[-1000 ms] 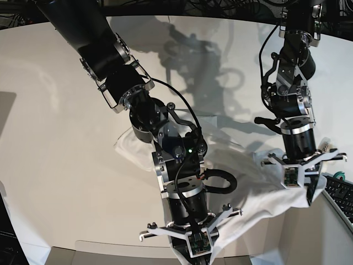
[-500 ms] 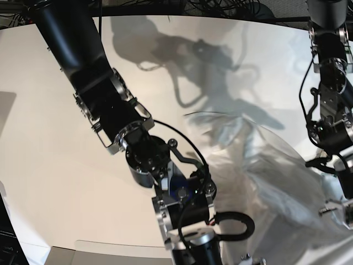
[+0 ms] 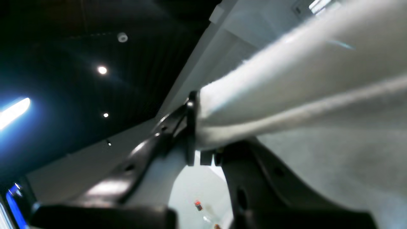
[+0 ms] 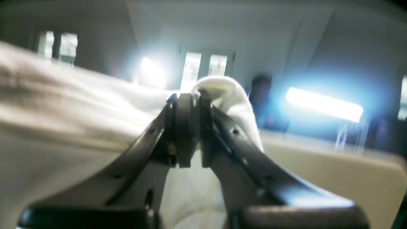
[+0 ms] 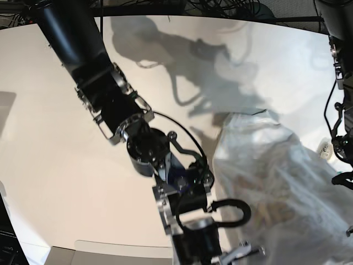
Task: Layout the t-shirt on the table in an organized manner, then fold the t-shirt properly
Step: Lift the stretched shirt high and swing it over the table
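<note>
Left pincer: we see it closed on a thick white fold of the t-shirt; the cloth leaves the black fingers and runs up to the right, blurred.
Right pincer: we see it closed too, with a rounded bunch of the white cloth pinched at its tips and standing just above them; more of the shirt spreads to the left of this view.
T-shirt in the base view: we see it lifted and stretched in the air on the right side of the picture, over the near right part of the counter. It looks thin and half transparent, and we can make out only faint orange marks through it. Its top corner is about at the middle height of the picture; the lower part goes out of the bottom edge.
Counter: white and smooth, with dark shadows of the arms on its far part.
Right arm: we see it crossing from top left down to bottom centre, beside the left edge of the cloth.
Left arm: only a part shows at the right edge.
</note>
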`<state>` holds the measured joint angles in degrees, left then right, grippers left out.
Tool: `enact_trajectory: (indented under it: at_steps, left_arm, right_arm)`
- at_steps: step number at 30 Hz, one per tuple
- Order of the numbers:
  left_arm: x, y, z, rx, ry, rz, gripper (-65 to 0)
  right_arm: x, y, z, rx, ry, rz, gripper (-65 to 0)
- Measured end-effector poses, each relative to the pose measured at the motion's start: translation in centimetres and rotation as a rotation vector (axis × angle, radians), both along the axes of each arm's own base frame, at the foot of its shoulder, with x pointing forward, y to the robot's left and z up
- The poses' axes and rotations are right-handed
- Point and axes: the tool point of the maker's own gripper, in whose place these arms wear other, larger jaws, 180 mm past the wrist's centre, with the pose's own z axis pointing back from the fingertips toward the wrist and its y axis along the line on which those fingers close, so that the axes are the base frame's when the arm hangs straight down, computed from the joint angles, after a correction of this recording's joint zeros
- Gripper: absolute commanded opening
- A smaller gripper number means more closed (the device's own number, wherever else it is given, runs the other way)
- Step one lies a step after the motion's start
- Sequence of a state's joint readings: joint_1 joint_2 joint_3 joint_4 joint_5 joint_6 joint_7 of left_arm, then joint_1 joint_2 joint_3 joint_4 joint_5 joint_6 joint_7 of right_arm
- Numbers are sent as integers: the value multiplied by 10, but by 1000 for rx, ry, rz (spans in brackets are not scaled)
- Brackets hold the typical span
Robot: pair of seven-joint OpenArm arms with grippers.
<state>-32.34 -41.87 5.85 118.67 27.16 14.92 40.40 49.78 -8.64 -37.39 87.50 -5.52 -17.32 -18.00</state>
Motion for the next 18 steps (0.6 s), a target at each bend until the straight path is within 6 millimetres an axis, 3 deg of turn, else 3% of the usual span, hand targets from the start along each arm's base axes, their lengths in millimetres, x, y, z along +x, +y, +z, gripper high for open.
enact_trajectory:
  at_steps: [4, 10, 13, 18]
  left_arm:
    - [2, 0, -13, 11, 35, 4, -650]
    - [12, -4, -94, 20, 234, 29, -650]
    - [21, -29, -153, -20, 372, -29, -650]
    - [19, -84, -224, -34, 522, -142, -650]
  right_arm:
    - [2, 2, -34, -4, 75, 6, -650]
    - [-3, -9, -85, -23, 161, -27, -650]
    - [4, -43, -110, -50, 191, -120, -650]
    - [7, -103, -146, -45, 263, -255, -650]
